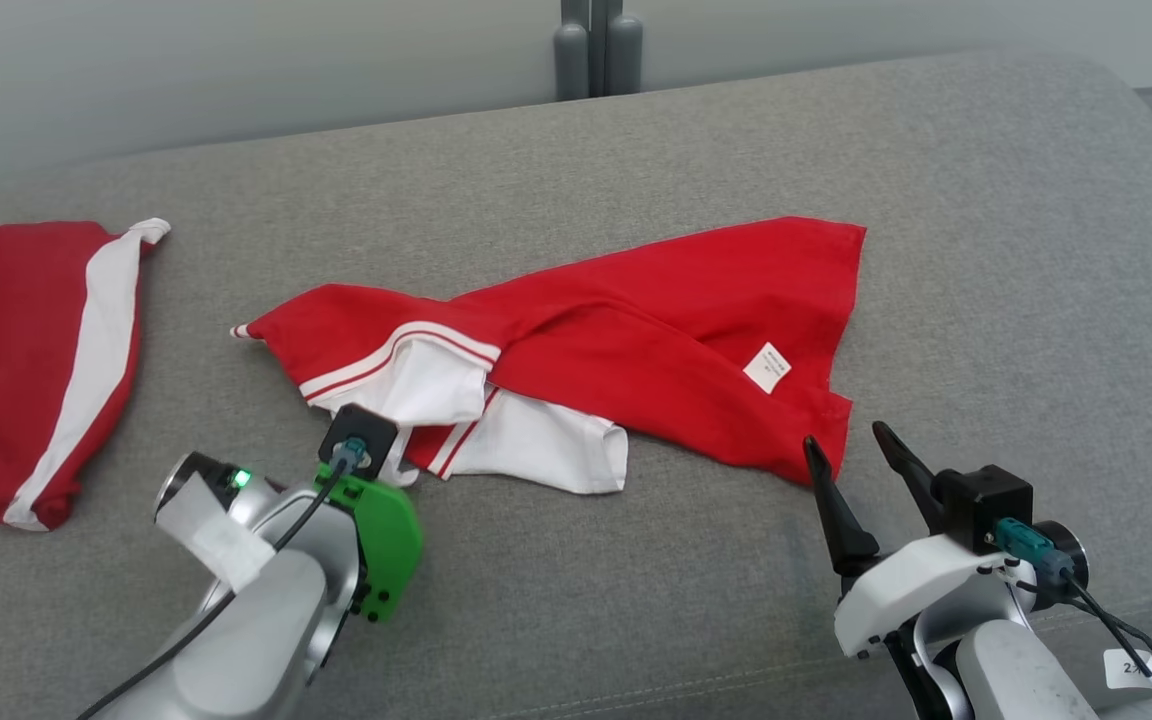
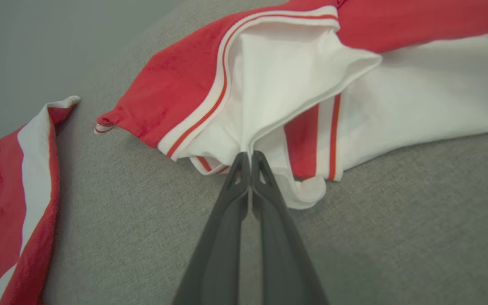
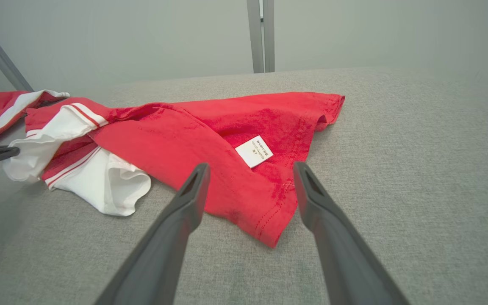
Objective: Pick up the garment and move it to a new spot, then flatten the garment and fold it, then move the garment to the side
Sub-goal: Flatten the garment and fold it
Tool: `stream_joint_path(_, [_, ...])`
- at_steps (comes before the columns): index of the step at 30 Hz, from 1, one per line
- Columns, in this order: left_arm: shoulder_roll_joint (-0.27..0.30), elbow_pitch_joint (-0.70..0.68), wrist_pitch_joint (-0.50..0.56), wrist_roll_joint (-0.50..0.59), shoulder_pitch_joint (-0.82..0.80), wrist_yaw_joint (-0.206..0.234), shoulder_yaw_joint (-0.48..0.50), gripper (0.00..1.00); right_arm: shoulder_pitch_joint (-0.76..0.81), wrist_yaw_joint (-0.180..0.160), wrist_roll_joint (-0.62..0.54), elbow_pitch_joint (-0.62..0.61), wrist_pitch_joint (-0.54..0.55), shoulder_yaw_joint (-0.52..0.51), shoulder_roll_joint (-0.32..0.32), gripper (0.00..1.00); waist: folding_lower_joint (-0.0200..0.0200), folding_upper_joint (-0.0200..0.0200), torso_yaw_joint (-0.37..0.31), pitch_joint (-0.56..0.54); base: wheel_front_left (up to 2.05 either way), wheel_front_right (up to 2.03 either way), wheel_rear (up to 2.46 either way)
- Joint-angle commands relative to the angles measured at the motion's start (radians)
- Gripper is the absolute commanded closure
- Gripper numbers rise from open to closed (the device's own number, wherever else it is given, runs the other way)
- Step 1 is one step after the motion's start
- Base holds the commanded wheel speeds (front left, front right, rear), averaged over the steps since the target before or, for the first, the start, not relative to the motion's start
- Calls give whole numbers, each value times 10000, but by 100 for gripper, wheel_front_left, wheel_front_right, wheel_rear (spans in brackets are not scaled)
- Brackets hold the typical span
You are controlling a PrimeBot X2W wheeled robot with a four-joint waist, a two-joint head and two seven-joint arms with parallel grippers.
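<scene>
1. The garment (image 1: 636, 330) is a red shirt with white sleeves. It lies crumpled in the middle of the grey cushion (image 1: 636, 620).
2. The left gripper (image 2: 249, 156) is at the near left side of the garment. Its two dark fingers are pressed together, and they pinch a fold of white cloth at the shirt's near edge.
3. The right gripper (image 1: 846, 437) is at the near right side. Its fingers are spread apart and hold nothing.
4. The near red corner of the garment lies just in front of those open fingers. I cannot tell if they touch it.
5. A small white label (image 1: 767, 366) sits on the red part, close to the right gripper.
6. Another red and white cloth (image 1: 26, 350) lies at the left side of the cushion, apart from the garment.
7. Some grey posts (image 1: 596, 50) stand behind the far edge of the cushion.
</scene>
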Motion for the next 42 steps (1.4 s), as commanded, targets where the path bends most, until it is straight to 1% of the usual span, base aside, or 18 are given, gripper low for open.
stream_joint_path(1, [425, -677, 246, -88, 584, 174, -22, 100, 119, -3, -87, -33, 38, -49, -16, 0, 0, 0, 372, -273, 0, 0, 0])
stream_joint_path(3, [833, -1540, 600, -97, 1072, 331, -45, 100, 203, -3, -117, -65, 68, -103, -16, 0, 0, 0, 543, -339, 0, 0, 0])
stream_joint_path(4, [833, -1540, 600, -97, 1072, 331, -45, 100, 203, -3, -117, -65, 68, -103, -16, 0, 0, 0, 543, -339, 0, 0, 0])
stream_joint_path(9, [1783, -3745, 1552, -168, 2234, 920, 0, 100, 283, -3, -188, -168, 165, -176, -18, 0, 0, 0, 871, -445, 0, 0, 0])
stream_joint_path(11, [2154, -4481, 1895, -125, 2588, 1176, 22, 100, 319, -3, -193, -197, 219, -139, -18, 0, 0, 0, 942, -477, 0, 0, 0])
stream_joint_path(15, [2774, -5696, 2468, 45, 3133, 1538, -5, 100, 374, -3, -173, -231, 246, -94, -20, 0, 0, 0, 1041, -546, 0, 0, 0])
stream_joint_path(18, [3106, -6300, 2801, 117, 3473, 1800, -22, 100, 412, -3, -146, -246, 282, -62, -20, 0, 0, 0, 1083, -598, 0, 0, 0])
stream_joint_path(21, [3152, -6543, 3059, 102, 3832, 1940, -178, 100, 415, -3, -121, -273, 298, -22, -18, 0, 0, 0, 1104, -619, 0, 0, 0])
stream_joint_path(22, [3143, -6483, 3127, 100, 3929, 1969, -233, 95, 415, -3, -114, -278, 309, -7, -18, 0, 0, 0, 1106, -616, 0, 0, 0])
stream_joint_path(23, [3125, -6413, 3158, 103, 4008, 1981, -303, 67, 409, -3, -106, -277, 307, 3, -20, 0, 0, 0, 1108, -611, 0, 0, 0])
stream_joint_path(24, [3067, -6358, 3117, 110, 4053, 1997, -356, 55, 388, -3, -99, -287, 323, 11, -18, 0, 0, 0, 1111, -598, 0, 0, 0])
stream_joint_path(25, [3020, -6242, 3122, 77, 4110, 2008, -386, 31, 355, -3, -96, -299, 334, 15, -18, 0, 0, 0, 1113, -585, 0, 0, 0])
stream_joint_path(26, [2968, -6135, 3114, -3, 4158, 2058, -358, 0, 323, -3, -101, -311, 338, 10, -20, 0, 0, 0, 1113, -577, 0, 0, 0])
stream_joint_path(31, [2636, -5718, 2507, -351, 4358, 2362, -25, 0, 317, -3, -183, -312, 380, -114, -18, 0, 0, 0, 1129, -596, 0, 0, 0])
stream_joint_path(35, [2293, -5567, 1632, -903, 4699, 2812, 597, 0, 441, -3, -169, -260, 362, -265, -20, 0, 0, 0, 1171, -713, 0, 0, 0])
stream_joint_path(39, [1961, -5717, -10, -1409, 5024, 3211, 1522, 0, 574, -3, 226, -187, 276, -365, -14, 0, 0, 0, 1264, -878, 0, 0, 0])
stream_joint_path(40, [1652, -5770, -941, -1790, 5256, 3312, 2009, 0, 652, -3, 388, -118, 299, -378, -18, 0, 0, 0, 1344, -980, 0, 0, 0])
stream_joint_path(42, [1458, -5733, -1841, -1986, 5391, 3290, 2368, 0, 720, -3, 603, -47, 203, -532, -33, 0, 0, 0, 1432, -1096, 0, 0, 0])
